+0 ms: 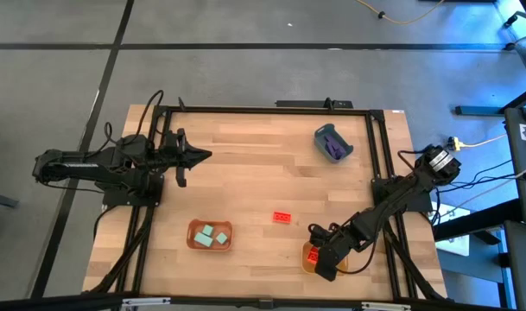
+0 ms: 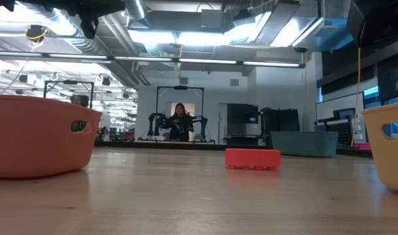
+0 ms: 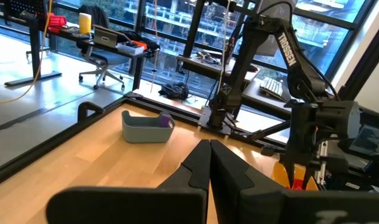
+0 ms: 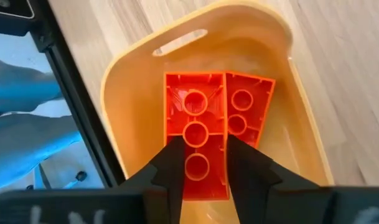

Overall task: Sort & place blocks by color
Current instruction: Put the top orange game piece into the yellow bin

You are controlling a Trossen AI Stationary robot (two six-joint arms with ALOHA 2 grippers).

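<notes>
Blocks are spread over the desk (image 1: 245,155), which carries three trays. An orange tray (image 1: 210,235) near the front holds three pale teal cubes (image 1: 211,236). A blue-grey tray (image 1: 332,142) at the back holds purple bars (image 1: 335,148). The right tool (image 4: 203,163) hangs over a yellow tray (image 4: 136,74), its fingers clamped on one red brick (image 4: 195,134), with a second red brick (image 4: 246,112) lying beside it in the tray. A third red brick (image 1: 282,217) sits alone mid-desk. The left tool (image 3: 209,163) waits at the left side, fingers together and empty.
</notes>
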